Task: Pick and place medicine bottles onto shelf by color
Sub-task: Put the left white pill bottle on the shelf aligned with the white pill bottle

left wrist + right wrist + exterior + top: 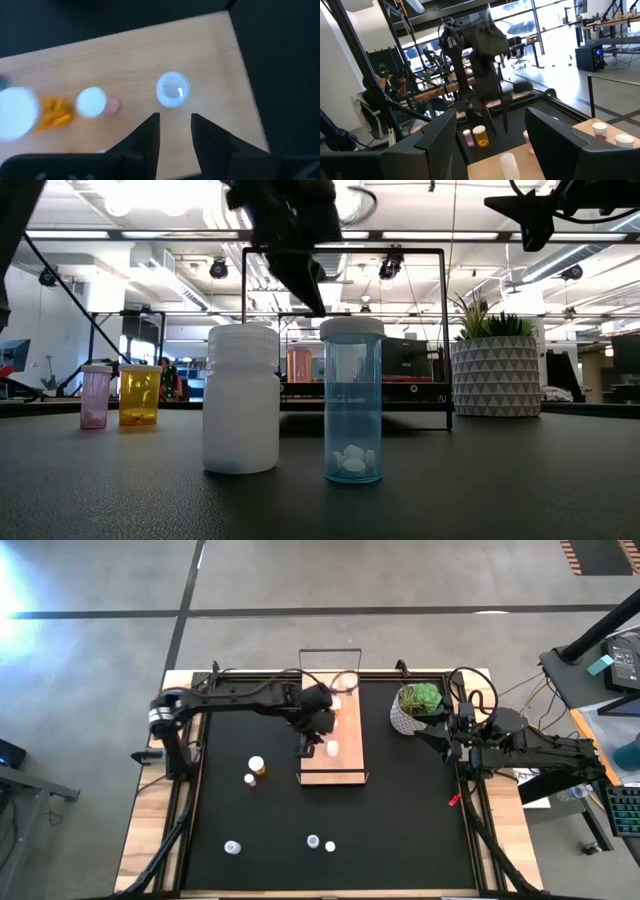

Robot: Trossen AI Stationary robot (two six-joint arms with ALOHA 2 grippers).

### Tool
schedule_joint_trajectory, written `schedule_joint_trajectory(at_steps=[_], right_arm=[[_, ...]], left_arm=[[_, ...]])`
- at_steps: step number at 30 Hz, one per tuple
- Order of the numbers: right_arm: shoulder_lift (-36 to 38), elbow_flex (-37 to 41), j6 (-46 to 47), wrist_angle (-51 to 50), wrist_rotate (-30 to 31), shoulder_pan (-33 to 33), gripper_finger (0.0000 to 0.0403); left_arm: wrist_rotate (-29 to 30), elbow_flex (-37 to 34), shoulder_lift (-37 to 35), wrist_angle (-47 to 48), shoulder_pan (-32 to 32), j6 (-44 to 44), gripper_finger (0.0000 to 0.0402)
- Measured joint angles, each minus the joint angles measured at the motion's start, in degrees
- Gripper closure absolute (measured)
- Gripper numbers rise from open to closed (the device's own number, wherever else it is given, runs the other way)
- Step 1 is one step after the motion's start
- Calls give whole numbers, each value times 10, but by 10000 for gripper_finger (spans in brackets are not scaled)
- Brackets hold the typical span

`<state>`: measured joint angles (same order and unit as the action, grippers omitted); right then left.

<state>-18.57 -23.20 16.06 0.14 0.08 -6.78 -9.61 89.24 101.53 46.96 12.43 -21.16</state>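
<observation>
Nearest the front edge of the black worktop mat [400, 810] stand three loose bottles: a white-capped one [232, 847] toward the left, then an opaque white bottle [241, 399] and a clear pale-blue bottle with white pills [352, 402] side by side. Farther in, an orange bottle [256, 766] and a small pink bottle [250, 779] wait just left of the long light-wood shelf [345, 765].

The left end effector [304, 749] hovers over the shelf's left edge, its fingers clenched with only a narrow gap and nothing between them. Just beyond its tips in the left wrist view, a pale-capped bottle [172, 89] stands on the wood, apart from the fingers. This looks like the moment right after a placement. The next move probably calls for lifting clear without knocking that bottle, then swinging out to one of the loose bottles and opening up.

The left arm reaches from its base across the mat's far side, wrist bent down. The right end effector [440, 736] waits beside the green plant in a patterned white pot [418, 705], fingers half apart, grasping nothing.
</observation>
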Motion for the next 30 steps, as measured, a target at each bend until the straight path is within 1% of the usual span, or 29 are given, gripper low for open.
schedule_joint_trajectory(at_steps=[3, 6, 11, 13, 16, 20, 25, 30], right_arm=[[0, 0, 0, 0, 0, 0, 177], [0, 0, 0, -1, 0, 0, 177], [0, 0, 0, -3, 0, 0, 177], [0, 0, 0, -3, 0, 0, 177], [0, 0, 0, -3, 0, 0, 177], [0, 0, 0, -3, 0, 0, 177], [0, 0, 0, -3, 0, 0, 177], [0, 0, 0, -3, 0, 0, 177]], left_arm=[[9, -5, -45, 29, 0, 47, 309], [18, -6, -93, 59, -1, 119, 309], [22, -9, -164, 89, -14, 361, 309], [30, -15, -187, 97, -30, 439, 309], [42, -27, -211, 98, -67, 537, 309], [66, -47, -225, 99, -132, 661, 309], [71, -64, -230, 140, -219, 790, 309], [71, -75, -228, 168, -293, 893, 309]])
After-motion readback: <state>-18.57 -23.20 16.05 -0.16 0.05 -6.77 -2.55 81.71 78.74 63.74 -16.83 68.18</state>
